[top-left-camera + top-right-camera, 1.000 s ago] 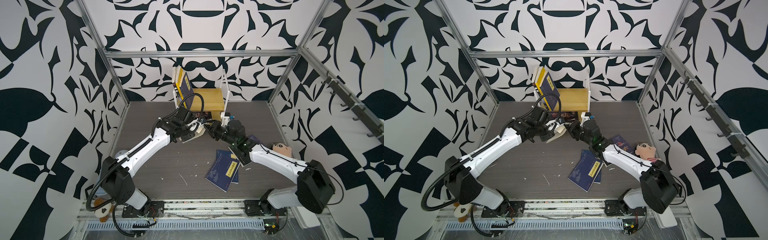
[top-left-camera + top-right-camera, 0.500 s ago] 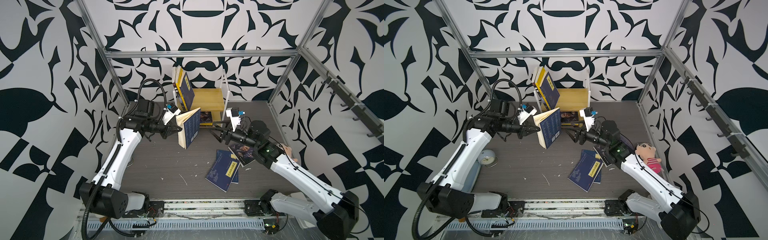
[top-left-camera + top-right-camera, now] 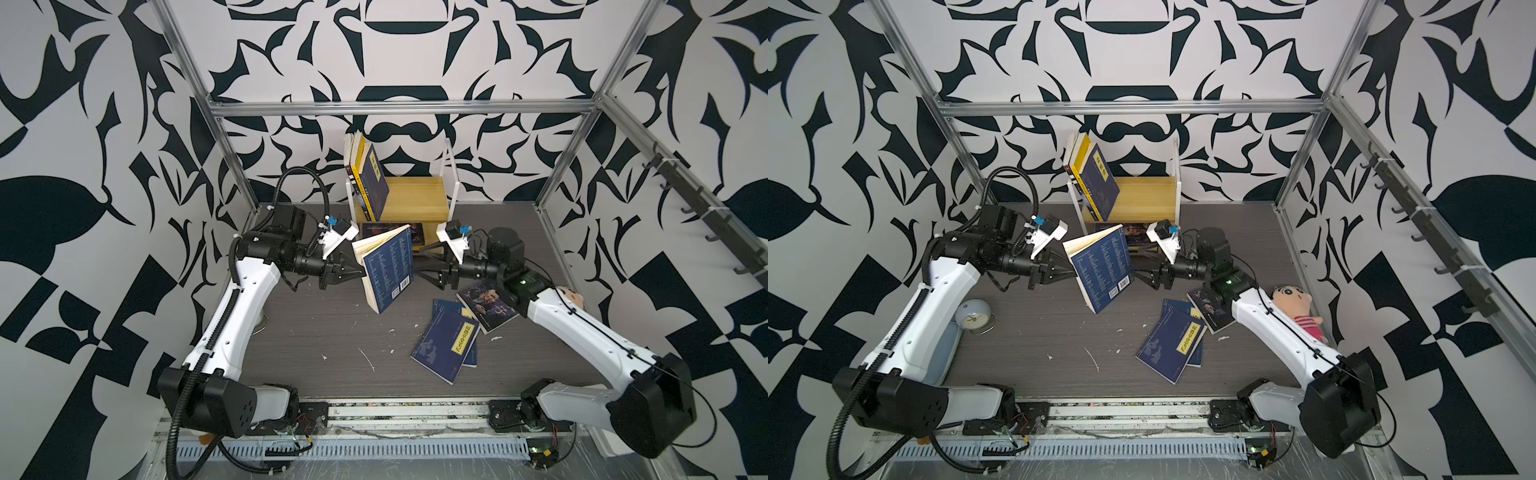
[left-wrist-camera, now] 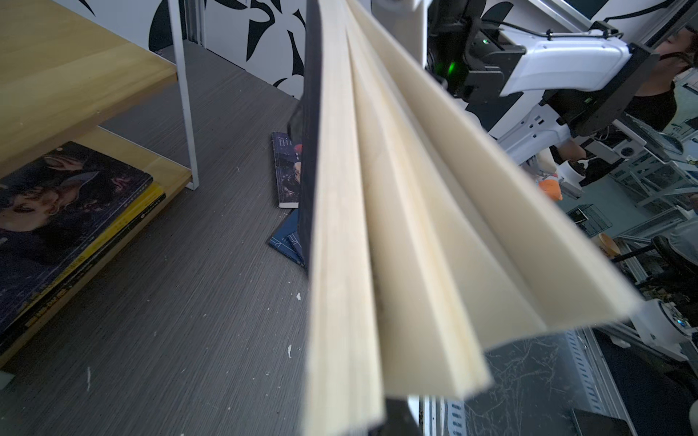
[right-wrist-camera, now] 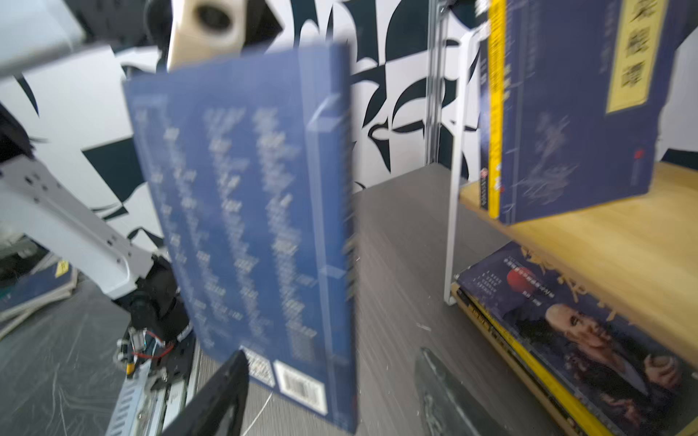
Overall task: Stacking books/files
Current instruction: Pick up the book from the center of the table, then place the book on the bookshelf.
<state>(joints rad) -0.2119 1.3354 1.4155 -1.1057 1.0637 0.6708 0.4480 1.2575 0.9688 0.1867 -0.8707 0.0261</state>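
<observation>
A navy book (image 3: pixel 388 266) (image 3: pixel 1100 268) hangs tilted above the table with its back cover and barcode toward the right arm. My left gripper (image 3: pixel 360 272) (image 3: pixel 1071 272) is shut on its page edge, and the cream pages (image 4: pixel 377 226) fan out in the left wrist view. My right gripper (image 3: pixel 422 262) (image 5: pixel 330 355) stands open just off the book's (image 5: pixel 257 226) spine side; I cannot tell whether it touches. Two navy books (image 3: pixel 449 345) and a purple face book (image 3: pixel 488 305) lie on the table.
A wooden rack with a white frame (image 3: pixel 415 199) stands at the back, books leaning on its top shelf (image 3: pixel 370 183) and a face-cover book (image 5: pixel 585 332) lying below. A plush doll (image 3: pixel 1296 307), an alarm clock (image 3: pixel 973 316) and a light-blue case (image 3: pixel 944 353) lie near the side walls.
The left arm has swung away from the rack's front with the book in its grip. The right arm has risen a little and its jaws have opened wider.
</observation>
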